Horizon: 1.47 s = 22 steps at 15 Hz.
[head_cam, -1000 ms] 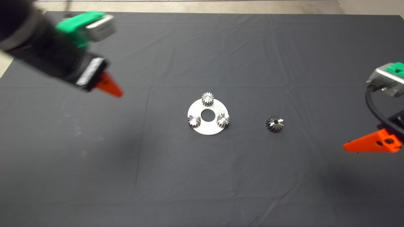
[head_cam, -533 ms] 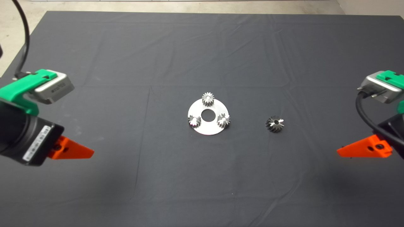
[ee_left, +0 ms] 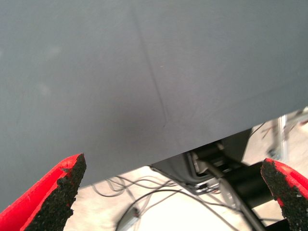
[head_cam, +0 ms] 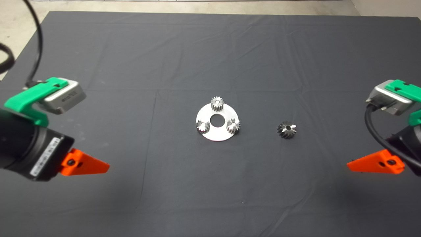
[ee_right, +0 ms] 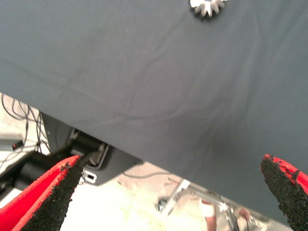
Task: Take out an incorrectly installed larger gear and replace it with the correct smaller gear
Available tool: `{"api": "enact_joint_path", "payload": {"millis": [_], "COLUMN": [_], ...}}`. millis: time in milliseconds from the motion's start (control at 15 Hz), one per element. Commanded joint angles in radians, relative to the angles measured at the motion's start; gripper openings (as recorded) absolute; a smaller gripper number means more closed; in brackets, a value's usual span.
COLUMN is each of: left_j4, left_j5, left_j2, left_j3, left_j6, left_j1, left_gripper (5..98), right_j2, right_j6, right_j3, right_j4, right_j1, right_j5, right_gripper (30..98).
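1. Left hand (head_cam: pixel 98 166): fingers spread wide, holding nothing, well apart from the round plate (head_cam: pixel 217 135) on its left side.
2. Right hand (head_cam: pixel 357 164): fingers spread wide and empty, well to the right of the plate.
3. Larger gear (head_cam: pixel 286 129): lies on the table's dark mat (head_cam: pixel 210 49) right of the plate, between plate and right hand, touching neither.
4. Smaller gear (head_cam: pixel 217 104): sits at the plate's far edge.
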State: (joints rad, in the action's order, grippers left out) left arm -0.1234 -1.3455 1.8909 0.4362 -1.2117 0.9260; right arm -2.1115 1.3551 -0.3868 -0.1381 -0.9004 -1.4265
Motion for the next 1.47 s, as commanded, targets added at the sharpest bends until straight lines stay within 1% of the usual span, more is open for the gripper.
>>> {"api": "enact_joint_path", "payload": {"millis": [0,67,133,200,267,333,400,467,533,667,733,800,867,933,1067,1133,1200,1267,1333,1400], "left_j4": [-0.010,-0.010,-0.009,-0.009,-0.009,-0.010,-0.009,-0.009,-0.009,-0.009,-0.013,-0.020,-0.024,-0.024,-0.033,-0.067,-0.102,-0.111,-0.113,-0.113], "left_j5": [-0.003,-0.003,-0.003,-0.001,-0.004,-0.004,-0.006,-0.006,-0.003,-0.001,-0.009,-0.011,-0.012,-0.006,-0.011,-0.011,-0.011,-0.012,-0.015,-0.025], "left_j2": [-0.090,-0.112,-0.146,-0.173,-0.180,-0.180,-0.175,-0.166,-0.160,-0.140,-0.135,-0.135,-0.123,-0.107,-0.111,-0.111,-0.097,-0.069,-0.051,-0.028], "left_j3": [-0.024,-0.041,-0.053,-0.054,-0.056,-0.055,-0.049,-0.045,-0.040,-0.031,0.010,0.028,0.036,0.040,0.068,0.095,0.111,0.114,0.108,0.108], "left_j6": [-0.006,-0.006,-0.006,-0.007,-0.011,-0.022,-0.051,-0.092,-0.107,-0.104,-0.098,-0.089,-0.033,0.024,0.035,0.039,0.047,0.058,0.057,0.050], "left_j1": [0.014,0.014,0.014,0.014,0.014,0.014,0.014,0.014,0.014,0.014,0.014,0.014,0.014,0.014,0.013,0.013,0.013,0.013,0.013,0.013], "left_gripper": [93.0,94.4,97.2,97.7,97.7,97.7,97.7,97.7,97.7,97.7,97.7,97.7,97.7,97.7,97.7,97.7,97.7,97.7,97.7,97.7], "right_j2": [-0.005,-0.012,-0.003,0.005,0.005,0.000,-0.001,-0.002,-0.002,0.000,0.004,0.006,0.003,0.000,-0.002,-0.003,-0.003,-0.002,-0.002,-0.002], "right_j6": [0.009,0.009,0.009,0.009,0.009,0.009,0.010,0.010,0.012,0.013,0.013,0.013,0.013,0.013,0.013,0.013,0.013,0.013,0.013,0.013], "right_j3": [0.005,0.008,0.008,0.007,0.008,0.008,0.008,0.008,0.007,0.007,0.008,0.008,0.007,0.007,0.005,0.006,0.007,0.007,0.007,0.007], "right_j4": [-0.025,-0.025,-0.022,-0.023,-0.023,-0.023,-0.021,-0.021,-0.021,-0.026,-0.028,-0.028,-0.026,-0.025,-0.025,-0.025,-0.025,-0.026,-0.026,-0.026], "right_j1": [-0.014,-0.014,-0.014,-0.014,-0.014,-0.014,-0.014,-0.014,-0.015,-0.014,-0.015,-0.015,-0.015,-0.015,-0.015,-0.015,-0.015,-0.015,-0.015,-0.015], "right_j5": [0.011,0.013,0.018,0.018,0.018,0.018,0.018,0.018,0.018,0.015,0.015,0.015,0.015,0.015,0.017,0.017,0.017,0.017,0.017,0.017], "right_gripper": [97.7,97.7,97.7,97.7,97.7,97.7,97.7,97.7,97.7,97.7,97.7,97.7,97.7,97.7,97.7,97.7,97.7,97.7,97.7,97.7]}}
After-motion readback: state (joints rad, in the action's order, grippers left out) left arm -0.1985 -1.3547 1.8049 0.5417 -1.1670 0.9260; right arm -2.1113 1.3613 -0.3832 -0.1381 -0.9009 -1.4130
